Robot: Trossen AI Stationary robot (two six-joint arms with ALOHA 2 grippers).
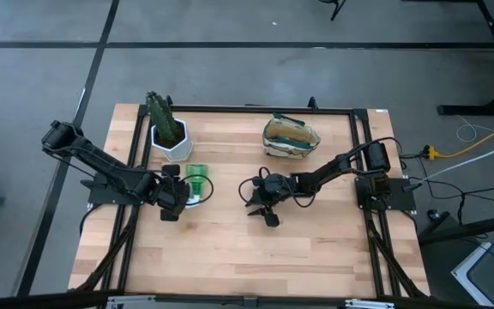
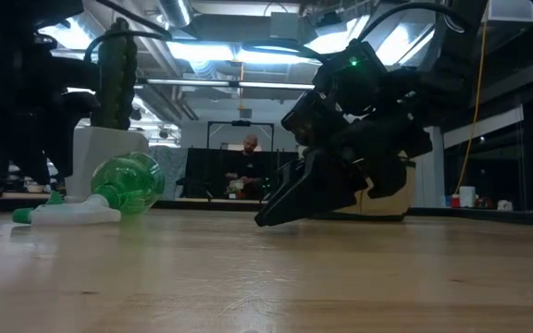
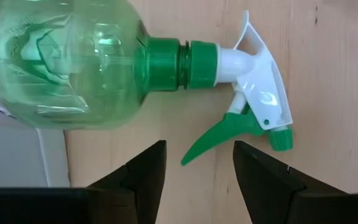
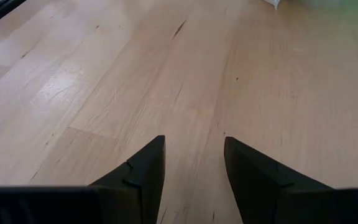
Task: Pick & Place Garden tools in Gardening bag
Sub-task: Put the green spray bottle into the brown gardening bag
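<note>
1. A green spray bottle lies on its side on the wooden desk, just in front of the white pot that holds a cactus.
2. In the left wrist view the bottle's round clear-green body sits next to the pot's white wall, and its white head with the green trigger points away from the pot.
3. The left claw hangs right beside the bottle's head end. Its two dark fingers stand apart, one on each side of the trigger, and hold nothing.
4. The gardening bag stands near the far edge of the desk, right of the pot and well apart from the bottle. It is beige with dark green trim, and its mouth is open upward.
5. The right claw is low over bare wood near the middle of the desk, in front of the bag. Its fingers are parted with only desk between them, and it grips nothing.
6. In the low view the right claw's fingertips tilt down close to the desk surface.
7. A person shows in the room beyond the desk.
</note>
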